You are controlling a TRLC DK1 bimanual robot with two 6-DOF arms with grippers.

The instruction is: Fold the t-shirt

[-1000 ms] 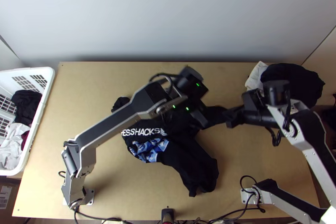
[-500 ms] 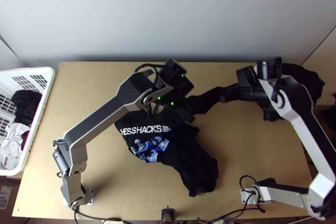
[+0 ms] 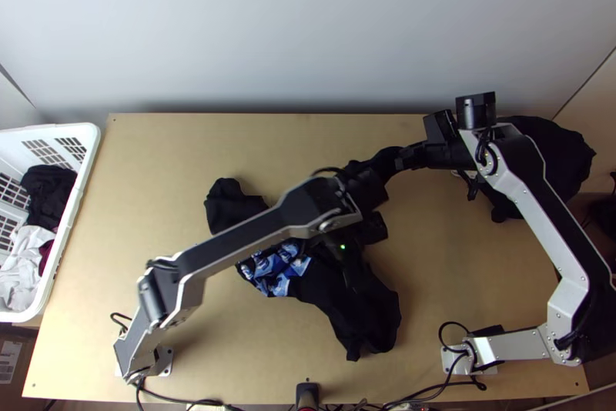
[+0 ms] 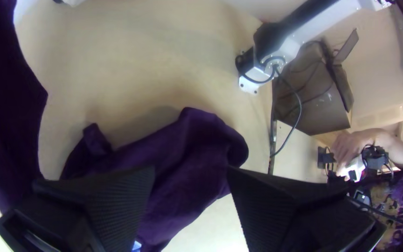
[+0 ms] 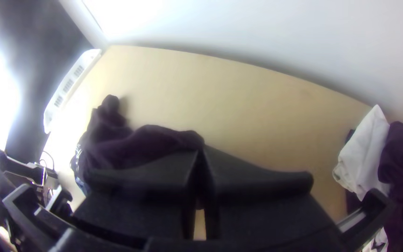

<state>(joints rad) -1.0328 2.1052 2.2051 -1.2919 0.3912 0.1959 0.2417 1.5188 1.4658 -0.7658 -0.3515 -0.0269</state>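
The black t-shirt point(image 3: 327, 288) lies bunched across the middle of the table, its blue print point(image 3: 273, 268) facing up. Over its right part is my left gripper point(image 3: 359, 254). In the left wrist view, that gripper point(image 4: 191, 179) is open, with dark cloth point(image 4: 197, 144) beyond and between its fingers. My right gripper point(image 3: 402, 158) is shut on a far-right part of the shirt, which stretches from the bunched body. The right wrist view has the right gripper point(image 5: 201, 154) with its fingers together and the shirt point(image 5: 136, 147) running off from them. The left arm covers the shirt's middle.
A white basket point(image 3: 81, 203) with clothes stands at the left edge. Black cloth point(image 3: 547, 153) lies at the back right, beside a white cloth point(image 5: 362, 149). A person's hand point(image 4: 350, 147) is at a device off the table. Bare wood lies at the back left.
My left gripper swung left, then came back right and toward the near edge over the shirt. My right gripper moved toward the back and slightly left, still with cloth at its tips.
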